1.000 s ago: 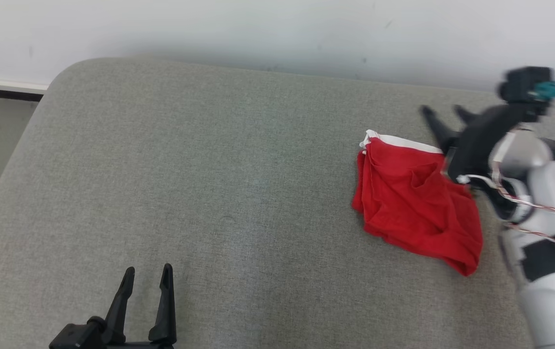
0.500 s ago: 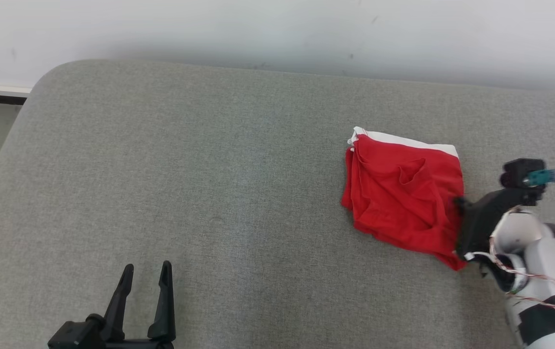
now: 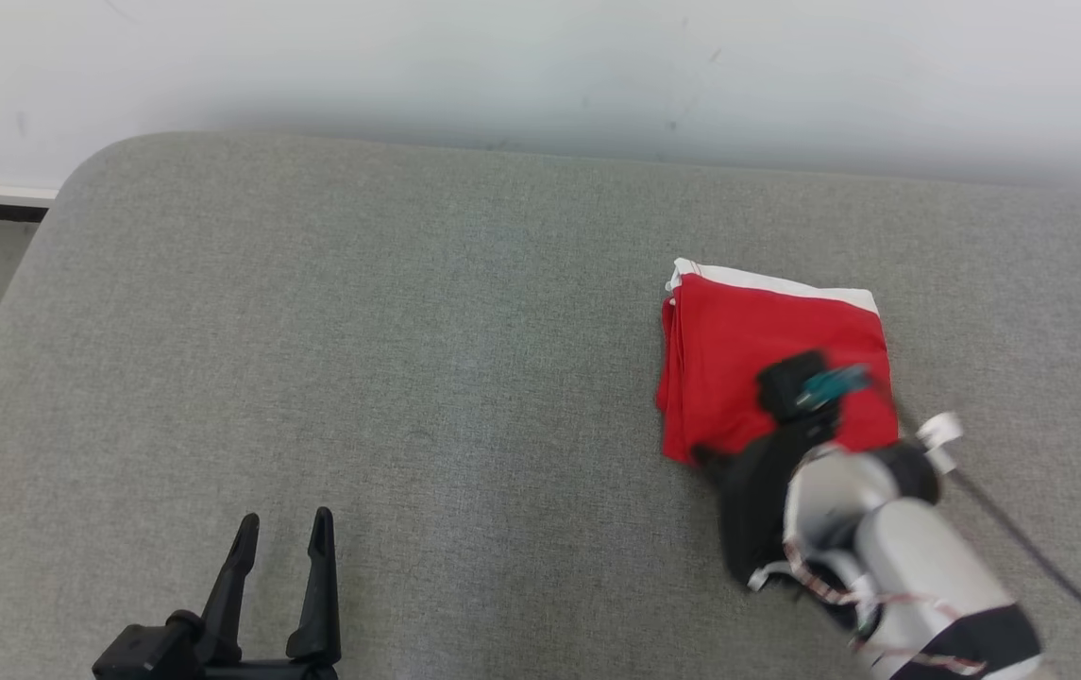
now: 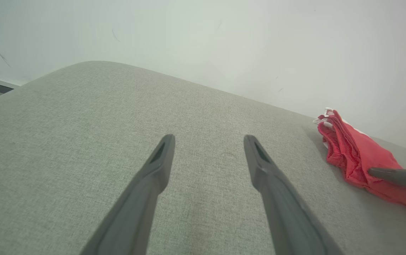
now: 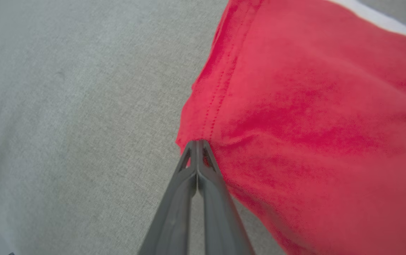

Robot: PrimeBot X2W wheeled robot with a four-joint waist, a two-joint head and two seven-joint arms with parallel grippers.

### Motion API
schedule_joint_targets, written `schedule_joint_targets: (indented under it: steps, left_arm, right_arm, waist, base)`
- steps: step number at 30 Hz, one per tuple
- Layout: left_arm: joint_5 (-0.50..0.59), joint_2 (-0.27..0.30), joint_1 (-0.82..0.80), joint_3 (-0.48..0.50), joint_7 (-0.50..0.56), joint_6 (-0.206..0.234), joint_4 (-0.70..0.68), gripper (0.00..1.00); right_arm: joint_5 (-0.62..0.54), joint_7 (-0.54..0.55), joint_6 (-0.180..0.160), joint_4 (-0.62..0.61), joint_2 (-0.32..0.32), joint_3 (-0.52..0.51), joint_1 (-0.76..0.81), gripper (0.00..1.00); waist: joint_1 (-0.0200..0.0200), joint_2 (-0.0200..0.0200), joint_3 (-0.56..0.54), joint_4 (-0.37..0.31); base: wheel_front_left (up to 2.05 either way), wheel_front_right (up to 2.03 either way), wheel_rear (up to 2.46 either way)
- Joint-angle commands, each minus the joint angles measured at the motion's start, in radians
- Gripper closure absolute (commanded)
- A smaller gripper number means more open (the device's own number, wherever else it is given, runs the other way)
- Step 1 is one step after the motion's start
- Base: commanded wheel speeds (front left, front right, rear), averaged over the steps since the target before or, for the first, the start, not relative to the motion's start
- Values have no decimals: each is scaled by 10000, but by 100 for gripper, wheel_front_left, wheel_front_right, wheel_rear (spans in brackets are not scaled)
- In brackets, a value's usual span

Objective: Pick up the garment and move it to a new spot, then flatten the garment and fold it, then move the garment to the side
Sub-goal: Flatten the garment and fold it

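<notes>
Right gripper (image 5: 197, 143): fingers pressed together, tips meeting at the near corner of the red garment (image 5: 312, 106), right on its stitched hem. Cannot tell whether any cloth is caught between them. The right wrist view gives this contact. The head view has only a dark fingertip at the garment's lower-left corner, with the wrist and pale forearm over the lower part of the cloth.

Garment: folded into a rough rectangle, lying flat on the grey cushion (image 3: 408, 331), right of centre. The white band (image 3: 776, 280) runs along the far edge, towards the wall (image 3: 502, 66). The left wrist view shows its stacked layers edge-on.

Left gripper (image 3: 283, 521): fingers spread, empty, low over bare cushion at the near left, well apart from the garment.
</notes>
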Motion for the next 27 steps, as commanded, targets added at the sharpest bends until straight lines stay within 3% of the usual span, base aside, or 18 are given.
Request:
schedule_joint_targets:
  steps: [1, 7, 14, 15, 17, 18, 27]
  left_arm:
    - [-53, 5, 102, 38, 1, -41, 32, 0]
    - [9, 6, 179, 88, 1, -23, 60, 0]
    - [194, 8, 442, 284, 1, -2, 40, 0]
    - [235, 8, 460, 319, 1, -1, 20, 0]
    - [330, 5, 539, 430, 1, -27, 25, 0]
    - [375, 6, 580, 477, 1, -47, 22, 0]
    - [677, 5, 823, 933, 1, -152, 13, 0]
  right_arm:
    - [115, 96, -22, -107, 17, 402, 224, 100]
    - [1008, -150, -22, -822, 266, 1361, 553, 100]
    - [1163, -1628, -22, -2250, 206, 135, 1300, 100]
    - [1077, -1868, -22, -2442, 211, -176, 1481, 60]
    - [827, -2366, -22, -2901, 182, -780, 1911, 5]
    - [682, -2675, -22, -3174, 177, -1089, 2102, 0]
    - [124, -4759, -22, -4401, 171, -2972, 3903, 0]
  waist:
    - [0, -1, -53, -4]
    - [0, -1, -248, -21]
    - [0, -1, -629, -204]
    - [0, -1, -690, -239]
    - [0, -1, -825, -317]
    - [0, -1, -893, -352]
    - [0, -1, -1418, -763]
  base:
    - [0, 0, 0]
    - [0, 0, 0]
    - [0, 0, 0]
    - [0, 0, 0]
    - [0, 0, 0]
    - [0, 0, 0]
    - [0, 0, 0]
